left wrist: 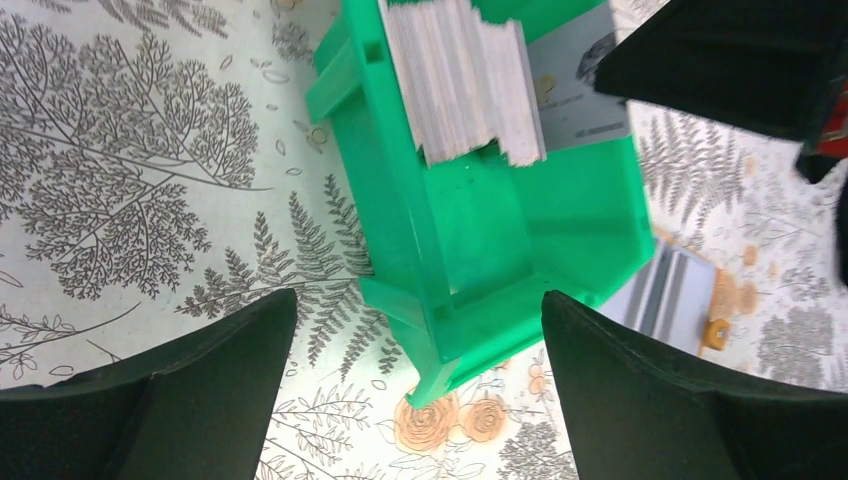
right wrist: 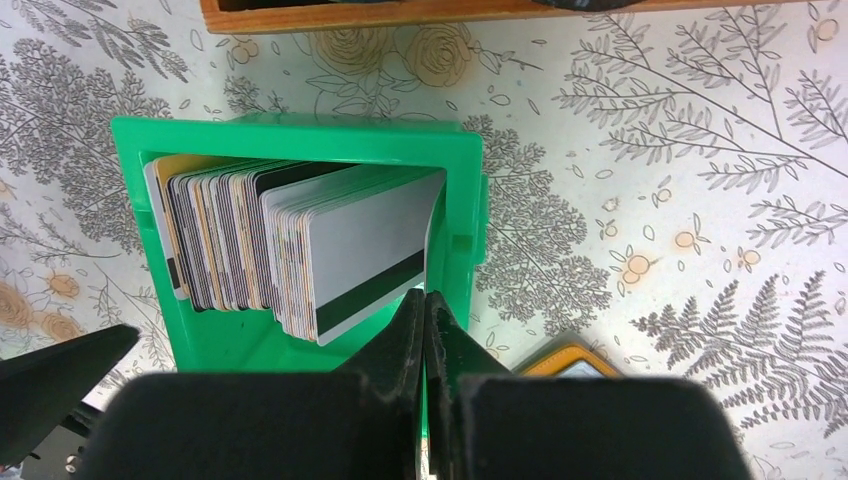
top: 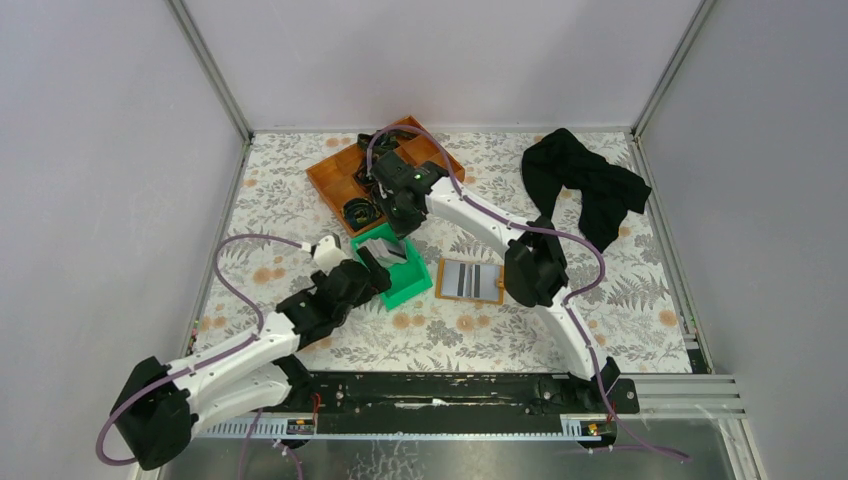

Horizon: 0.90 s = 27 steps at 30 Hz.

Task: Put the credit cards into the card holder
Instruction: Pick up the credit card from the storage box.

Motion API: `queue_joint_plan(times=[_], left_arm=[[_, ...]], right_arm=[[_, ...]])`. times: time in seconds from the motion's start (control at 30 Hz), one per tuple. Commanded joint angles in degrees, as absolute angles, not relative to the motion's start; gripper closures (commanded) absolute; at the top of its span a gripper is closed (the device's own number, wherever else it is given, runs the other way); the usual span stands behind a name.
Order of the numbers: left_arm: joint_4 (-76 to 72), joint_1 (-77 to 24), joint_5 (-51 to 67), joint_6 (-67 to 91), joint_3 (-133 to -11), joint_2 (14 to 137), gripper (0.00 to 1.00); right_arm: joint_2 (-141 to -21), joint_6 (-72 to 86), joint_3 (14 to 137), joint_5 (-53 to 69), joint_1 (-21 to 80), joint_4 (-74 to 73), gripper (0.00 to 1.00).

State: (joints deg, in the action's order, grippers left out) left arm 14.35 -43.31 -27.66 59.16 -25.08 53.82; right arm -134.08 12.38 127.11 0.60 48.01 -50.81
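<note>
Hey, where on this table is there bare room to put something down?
Bare table lies between the right arm and the right wall, below the black cloth; also left of the orange tray. Crowded: the middle, where tray, green bin and card holder sit close.

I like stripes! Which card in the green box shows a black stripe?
The grey card at the right end of the stack, in the right wrist view. Its face shows, with the dark stripe across it; the others show little more than edges.

left arm [top: 230, 362]: white links, black joints | right arm [top: 476, 216]: same, green light [top: 413, 178] | cables [top: 250, 237]: purple | fingers [left wrist: 200, 400]: black
</note>
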Motion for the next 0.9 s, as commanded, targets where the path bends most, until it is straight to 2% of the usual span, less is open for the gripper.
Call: queue_joint_plan(times=[0.0, 0.23, 0.53, 0.7, 0.87], left_arm=[[16.9, -42.8, -30.7, 56.0, -28.8, 50.0, 0.00], [14.0, -42.8, -28.8, 50.8, -31.3, 44.9, 0.00], [8.4, -42.5, -21.1, 42.1, -34.8, 45.4, 0.00], [0.4, -41.4, -10.9, 38.3, -34.8, 45.6, 0.00], [-6.6, -38.5, 5.2, 35.8, -34.9, 47.6, 0.00]], right_arm=[[-127.5, 12.5, 126.6, -3.5, 48.3, -53.4, 1.00], [-117.7, 12.6, 121.7, -3.4, 48.3, -52.0, 1.00], [-105.2, 13.2, 112.2, 1.5, 48.2, -50.6, 1.00], [-96.6, 13.1, 103.6, 9.0, 46.0, -49.0, 1.00], [-88.4, 13.2, 94.1, 19.7, 42.1, -47.0, 1.00]])
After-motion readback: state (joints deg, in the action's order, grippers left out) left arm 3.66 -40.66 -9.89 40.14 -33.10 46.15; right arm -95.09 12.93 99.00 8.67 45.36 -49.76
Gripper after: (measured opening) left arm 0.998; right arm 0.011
